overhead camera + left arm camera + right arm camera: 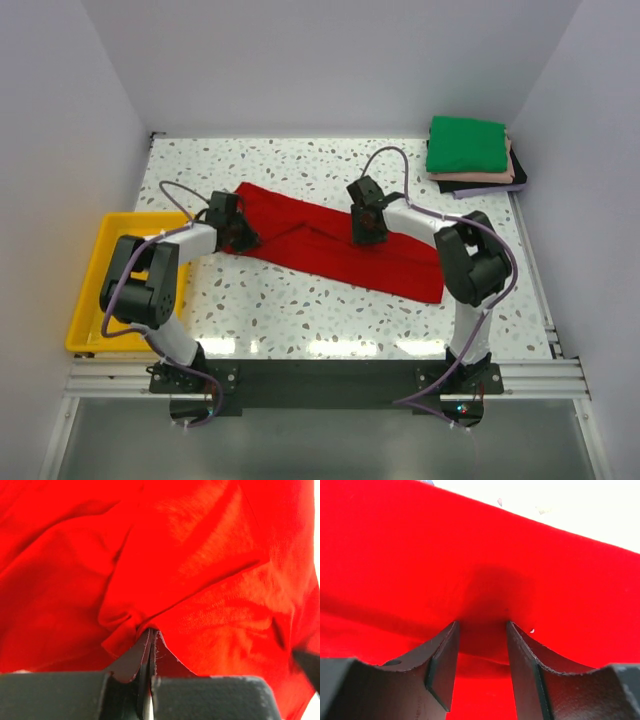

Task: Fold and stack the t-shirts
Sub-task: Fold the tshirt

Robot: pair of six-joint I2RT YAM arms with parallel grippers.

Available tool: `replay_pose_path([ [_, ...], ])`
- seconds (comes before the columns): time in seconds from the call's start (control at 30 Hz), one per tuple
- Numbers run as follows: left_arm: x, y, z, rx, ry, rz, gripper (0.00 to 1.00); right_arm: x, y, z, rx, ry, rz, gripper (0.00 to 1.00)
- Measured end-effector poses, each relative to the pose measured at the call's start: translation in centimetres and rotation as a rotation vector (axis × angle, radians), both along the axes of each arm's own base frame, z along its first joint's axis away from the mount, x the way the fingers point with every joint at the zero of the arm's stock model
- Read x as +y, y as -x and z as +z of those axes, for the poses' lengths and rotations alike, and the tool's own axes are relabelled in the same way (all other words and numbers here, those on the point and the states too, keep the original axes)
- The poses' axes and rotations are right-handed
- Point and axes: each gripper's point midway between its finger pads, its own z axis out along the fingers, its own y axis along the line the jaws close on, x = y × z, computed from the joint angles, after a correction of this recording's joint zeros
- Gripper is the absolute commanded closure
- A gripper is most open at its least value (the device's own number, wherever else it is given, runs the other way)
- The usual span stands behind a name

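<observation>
Left gripper (150, 633) clamps red t-shirt (318, 252) edge; right gripper (482, 626) sits parted on cloth.

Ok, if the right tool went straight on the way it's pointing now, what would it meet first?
The red t-shirt. The right tool points straight at it, jaws apart, with its tips at or nearly on the cloth. Whether they already touch it is hard to tell.

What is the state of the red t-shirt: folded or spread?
Partly folded: the red t-shirt lies as a long band with overlapping layers, not yet a compact packet.
</observation>
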Motion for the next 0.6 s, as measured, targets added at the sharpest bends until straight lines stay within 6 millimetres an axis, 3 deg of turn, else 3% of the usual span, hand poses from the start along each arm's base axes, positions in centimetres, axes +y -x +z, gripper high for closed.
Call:
replay_pose_path([
  [0.23, 0.8, -7.4, 0.2, 0.004, -0.060, 0.046, 1.00, 1.5, 1.9, 0.2, 0.023, -0.160, -0.069, 0.50],
  [0.43, 1.5, -15.9, 0.5, -0.034, -0.110, 0.026, 1.00, 6.2, 4.0, 0.9, 0.067, -0.397, -0.103, 0.49],
  [0.57, 1.1, -21.5, 0.7, -0.108, -0.101, -0.042, 0.90, 9.6, 4.9, 2.0, 0.077, -0.488, -0.075, 0.46],
  [0.6, 0.8, -22.5, 0.8, -0.127, -0.094, -0.061, 0.82, 10.3, 5.1, 2.3, 0.081, -0.504, -0.065, 0.46],
])
